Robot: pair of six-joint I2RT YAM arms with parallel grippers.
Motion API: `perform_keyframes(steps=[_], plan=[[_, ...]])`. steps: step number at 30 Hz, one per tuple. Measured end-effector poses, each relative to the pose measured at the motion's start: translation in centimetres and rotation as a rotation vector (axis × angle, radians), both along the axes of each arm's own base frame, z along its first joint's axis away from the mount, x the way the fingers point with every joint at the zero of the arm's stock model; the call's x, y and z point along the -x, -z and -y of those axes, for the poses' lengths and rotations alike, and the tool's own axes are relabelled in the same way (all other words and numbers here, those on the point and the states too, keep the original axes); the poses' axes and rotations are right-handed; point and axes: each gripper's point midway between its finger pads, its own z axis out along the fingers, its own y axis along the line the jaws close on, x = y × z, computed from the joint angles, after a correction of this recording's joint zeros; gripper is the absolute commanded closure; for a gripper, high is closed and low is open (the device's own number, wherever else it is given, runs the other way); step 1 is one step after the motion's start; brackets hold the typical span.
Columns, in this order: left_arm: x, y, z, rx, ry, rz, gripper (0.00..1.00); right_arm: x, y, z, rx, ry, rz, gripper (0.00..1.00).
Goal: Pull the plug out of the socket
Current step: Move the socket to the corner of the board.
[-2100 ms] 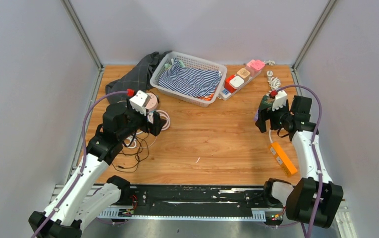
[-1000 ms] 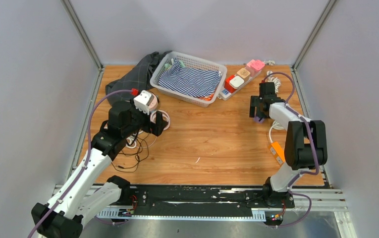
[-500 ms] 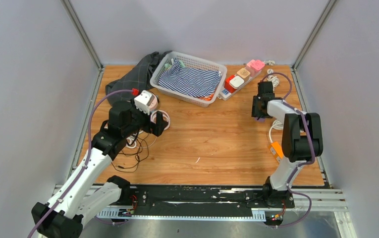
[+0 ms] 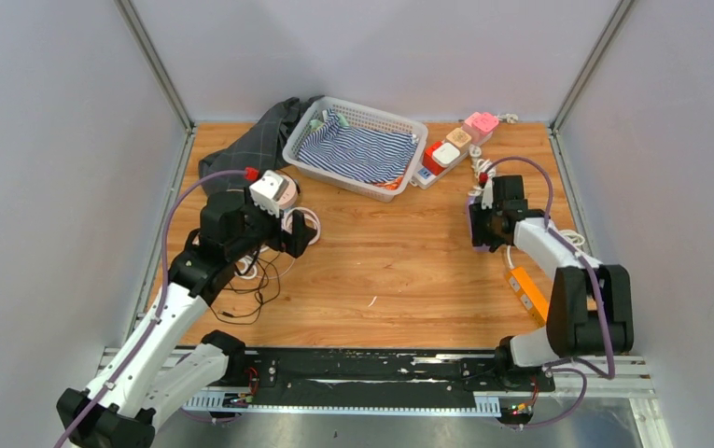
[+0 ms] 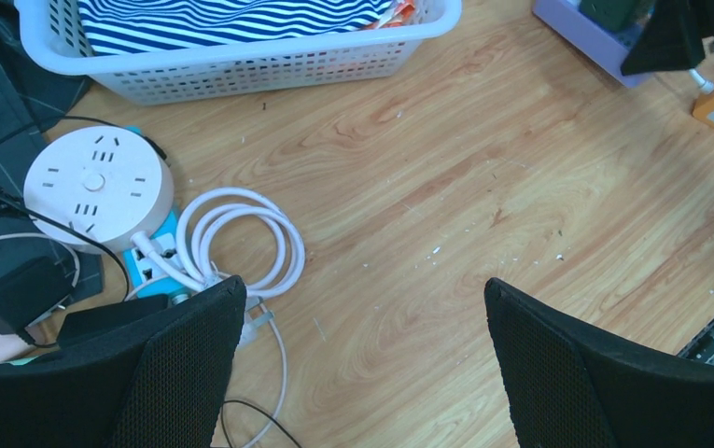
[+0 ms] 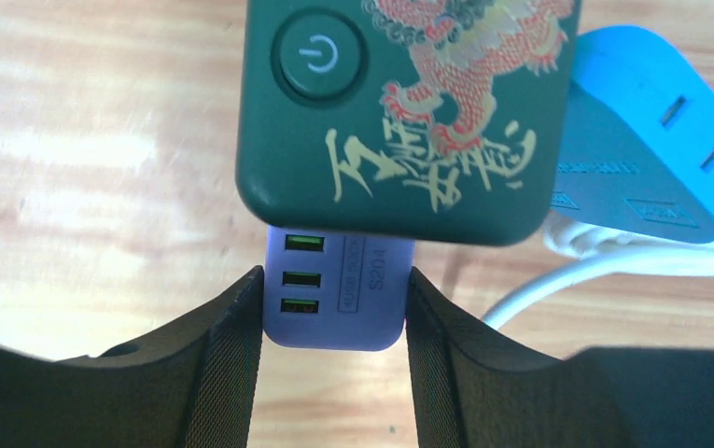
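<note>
one plug (image 6: 407,121): dark green block with a round power button and a red-and-gold dragon print. it is seated on top of the lilac socket strip (image 6: 334,313), whose end with three small ports is left showing below it.
lilac socket strip: found on the right half of the table (image 4: 399,271), in front of the far strip of coloured plugs (image 4: 451,147). whether it rests on the wood cannot be told.
right gripper (image 6: 334,280): clamped on the lilac socket strip, one of the fingers (image 6: 231,345) pressed against each side.
blue adapter (image 6: 647,149): seen just beside the plug, partly covered by its edge, with a white cable (image 6: 614,266) run below it.
orange strip (image 4: 532,297): laid by the right arm, nearer the bases.
left gripper (image 5: 362,289): held above bare wood on the left half, jaws spread wide apart.
round white socket (image 5: 96,182): placed left of that gripper, beside a coiled white lead (image 5: 241,238).
basket (image 5: 241,65): set at the back, with a striped cloth (image 5: 222,14) laid inside.
</note>
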Motion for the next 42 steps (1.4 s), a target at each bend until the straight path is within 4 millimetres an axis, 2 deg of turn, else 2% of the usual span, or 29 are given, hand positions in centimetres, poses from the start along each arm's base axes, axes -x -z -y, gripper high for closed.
perform_keyframes(steps=[3,11,14,20,25,29,30,31,32,33,34,39,42], plan=[[0.1,-0.3,-0.1,0.004,0.000,0.009,0.00,2.2,-0.8,-0.6,0.025,-0.088,-0.001,0.89],[0.8,-1.9,-0.3,0.026,0.000,0.063,0.00,6.9,-1.8,-0.5,0.135,-0.319,-0.008,0.92],[0.9,-2.1,-0.4,0.030,0.001,0.071,0.00,8.7,-1.1,-1.4,0.180,-0.451,-0.026,0.93],[1.1,-2.4,-0.4,0.035,0.003,0.082,0.00,13.0,2.1,-3.4,0.261,-0.802,-0.127,0.96],[1.3,-2.8,-0.4,0.041,0.009,0.093,0.00,13.8,2.3,-6.2,0.278,-1.047,-0.095,0.96],[1.4,-2.8,-0.2,0.045,0.020,0.092,0.00,14.6,2.4,-8.3,0.285,-1.248,-0.077,0.92],[1.5,-2.8,-0.2,0.046,0.024,0.091,0.00,14.7,2.4,-8.7,0.281,-1.282,-0.081,0.90],[1.5,-2.8,-0.1,0.048,0.029,0.091,0.00,14.6,2.3,-9.1,0.279,-1.309,-0.084,0.81],[1.6,-2.8,0.0,0.050,0.037,0.091,0.00,14.4,2.3,-9.5,0.278,-1.338,-0.087,0.49],[1.7,-2.9,0.1,0.053,0.045,0.092,0.00,14.2,2.2,-9.9,0.277,-1.364,-0.090,0.07],[1.8,-3.0,0.3,0.058,0.055,0.095,0.00,14.0,2.2,-10.3,0.276,-1.390,-0.092,0.00],[2.7,-3.9,0.8,0.086,0.099,0.131,0.00,14.5,2.8,-10.5,0.280,-1.461,-0.139,0.00],[3.5,-4.7,1.2,0.112,0.142,0.167,0.00,14.9,2.0,-10.2,0.298,-1.470,-0.078,0.00]])
